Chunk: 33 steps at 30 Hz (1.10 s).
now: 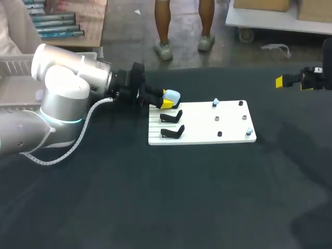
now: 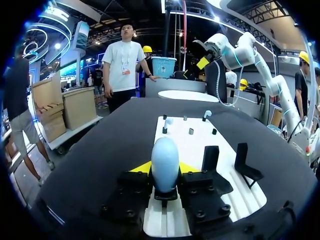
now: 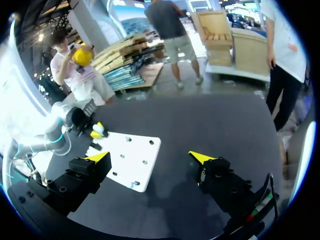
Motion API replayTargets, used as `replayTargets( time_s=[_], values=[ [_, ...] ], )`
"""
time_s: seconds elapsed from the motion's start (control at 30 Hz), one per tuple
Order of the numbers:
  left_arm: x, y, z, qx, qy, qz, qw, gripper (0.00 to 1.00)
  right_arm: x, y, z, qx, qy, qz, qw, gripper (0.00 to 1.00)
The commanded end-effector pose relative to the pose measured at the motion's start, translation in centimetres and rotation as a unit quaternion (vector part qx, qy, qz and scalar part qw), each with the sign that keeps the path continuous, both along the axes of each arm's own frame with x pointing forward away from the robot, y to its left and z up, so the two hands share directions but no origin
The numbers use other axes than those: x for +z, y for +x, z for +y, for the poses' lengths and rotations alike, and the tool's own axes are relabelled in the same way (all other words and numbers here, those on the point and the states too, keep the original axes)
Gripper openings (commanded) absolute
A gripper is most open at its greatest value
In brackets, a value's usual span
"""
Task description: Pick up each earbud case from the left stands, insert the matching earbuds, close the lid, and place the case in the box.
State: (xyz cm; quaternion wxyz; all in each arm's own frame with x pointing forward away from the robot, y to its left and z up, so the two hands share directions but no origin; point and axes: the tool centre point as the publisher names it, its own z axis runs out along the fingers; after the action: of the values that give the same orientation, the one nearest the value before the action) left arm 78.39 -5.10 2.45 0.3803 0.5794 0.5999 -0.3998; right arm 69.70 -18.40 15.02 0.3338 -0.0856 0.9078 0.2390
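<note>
Dark surface point(image 1: 155, 197), white board point(image 1: 207, 129) near centre. Our left jaws are clamped on the pale-blue earbud case point(image 1: 173, 95) from both sides, at the board's 10 o'clock corner. Two black stands point(image 1: 171, 116) sit just toward 6 o'clock of it; small pegs point(image 1: 218, 119) toward 3. Our right jaws, wide apart & touching nothing, hang over the surface's 2 o'clock edge, well apart from the board.

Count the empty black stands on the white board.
2. Middle stand and near stand are empty. The left gripper grips the blue case at the far spot; a stand beneath may be hidden.
</note>
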Motion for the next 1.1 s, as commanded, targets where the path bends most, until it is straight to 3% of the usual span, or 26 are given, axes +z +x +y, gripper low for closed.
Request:
replayTargets(
  time_s=[0.03, 0.6, 0.77, 1.1],
  values=[
    [1.0, -0.3, 0.2, 0.001, -0.008, -0.008, 1.0, 0.0, 0.0, 0.0, 0.0, 0.001, 0.0, 0.0, 1.0, 1.0],
    [6.2, -1.5, -1.3, 0.022, -0.019, -0.008, 1.0, 0.0, 0.0, 0.0, 0.0, 0.001, 0.0, 0.0, 1.0, 1.0],
    [7.7, -1.7, -2.7, 0.034, -0.013, -0.025, 0.999, 0.0, -0.5, 0.2, 4.1, 0.042, 0.0, 0.0, 0.999, 1.0],
    [9.2, -2.2, -5.6, 0.029, -0.016, -0.037, 0.999, 0.0, -1.6, 0.7, 10.8, 0.109, 0.032, 0.014, 0.993, 1.0]
  ],
)
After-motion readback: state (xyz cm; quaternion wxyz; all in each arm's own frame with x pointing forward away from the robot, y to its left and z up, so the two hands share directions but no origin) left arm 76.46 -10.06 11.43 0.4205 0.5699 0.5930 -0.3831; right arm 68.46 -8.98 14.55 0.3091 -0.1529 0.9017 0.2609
